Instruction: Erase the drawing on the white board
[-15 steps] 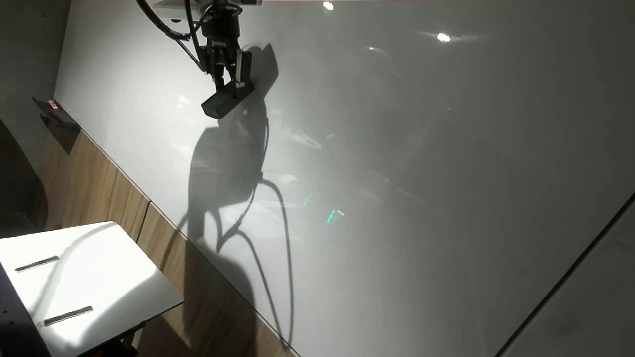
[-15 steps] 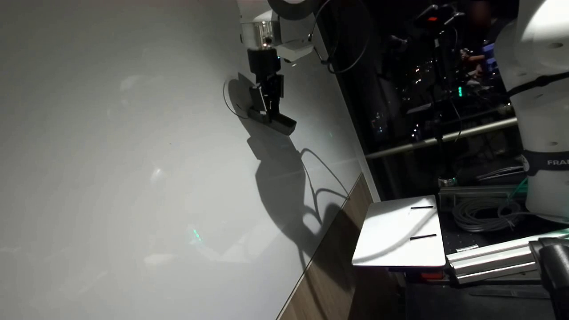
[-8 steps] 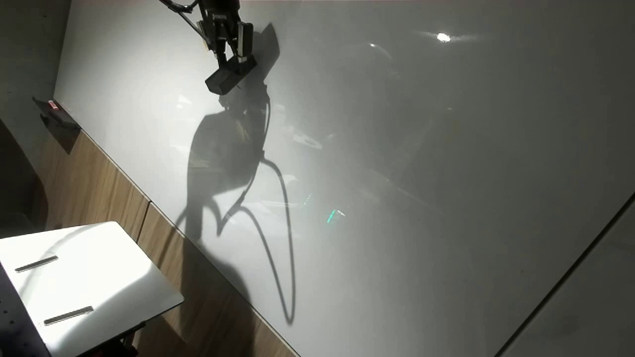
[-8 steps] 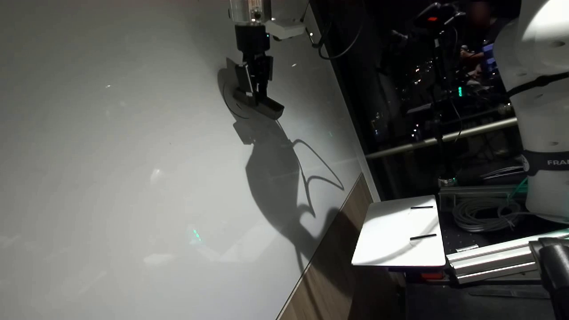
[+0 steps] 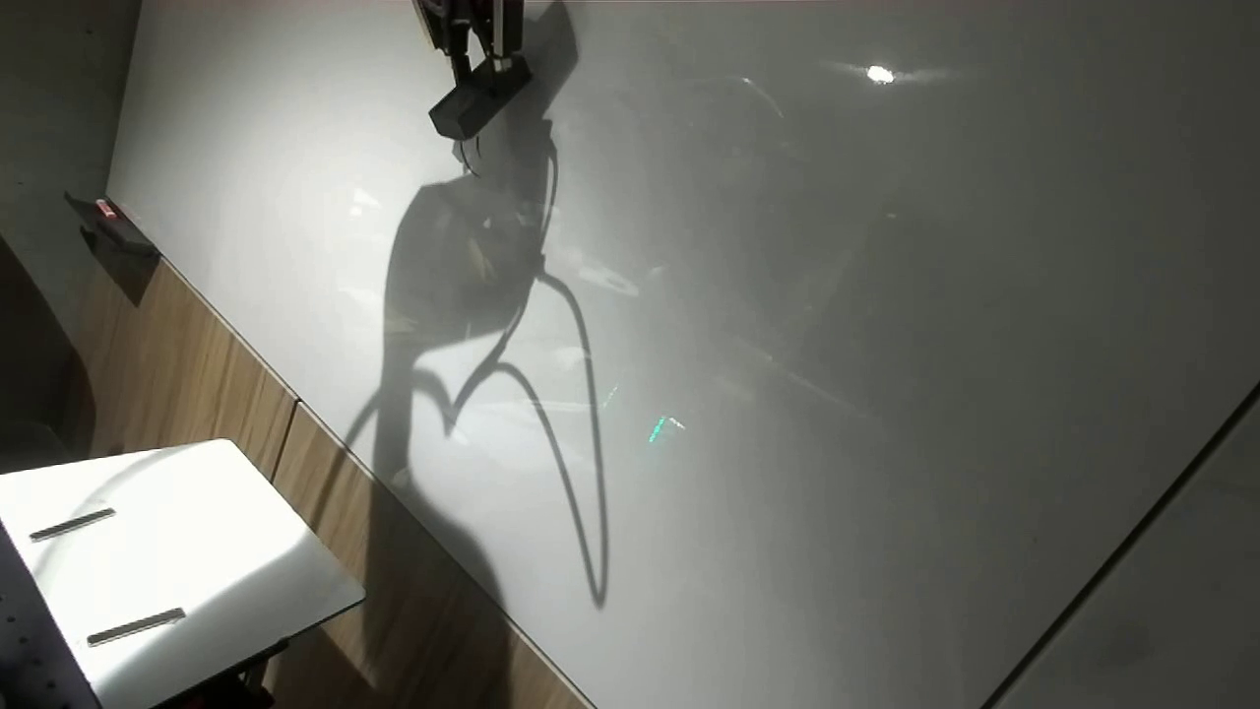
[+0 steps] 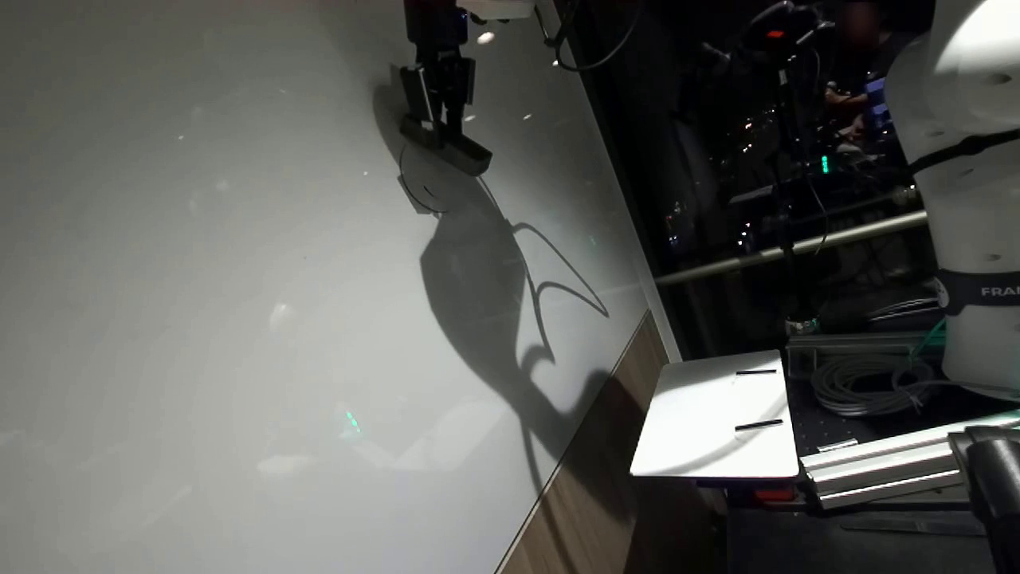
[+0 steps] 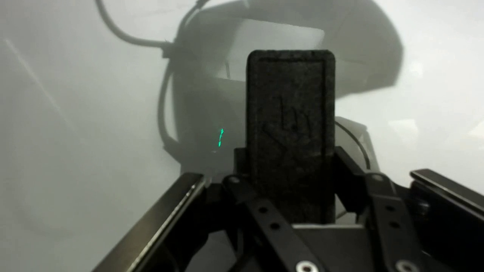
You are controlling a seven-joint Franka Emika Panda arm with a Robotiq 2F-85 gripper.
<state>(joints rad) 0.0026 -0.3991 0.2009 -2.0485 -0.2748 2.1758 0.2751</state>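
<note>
My gripper [image 5: 482, 67] is shut on a dark block-shaped eraser [image 5: 479, 104]. In an exterior view the gripper [image 6: 445, 130] holds the eraser [image 6: 464, 156] near the top. In the wrist view the gripper [image 7: 293, 166] has a finger on each side of the eraser [image 7: 291, 109]. The drawing shows as thin dark curved lines [image 6: 407, 190] just below the eraser, partly in shadow; the rest is hidden. Part of it shows in an exterior view [image 5: 464, 158] and right of the eraser in the wrist view [image 7: 360, 147]. I cannot tell whether the eraser touches the white board [image 5: 837, 551].
A small white table top [image 5: 207, 551] stands below the board beside a wood panel [image 5: 197, 364]. A dark ledge [image 5: 118, 231] with a red item sits at the board's lower corner. The arm base [image 6: 980, 335], coiled cables [image 6: 868, 387] and metal bars [image 6: 884, 470] stand beside it.
My gripper and the eraser have moved up in both exterior views, with their shadow. More of the drawing's lines show below the eraser. The grip on the eraser looks the same.
</note>
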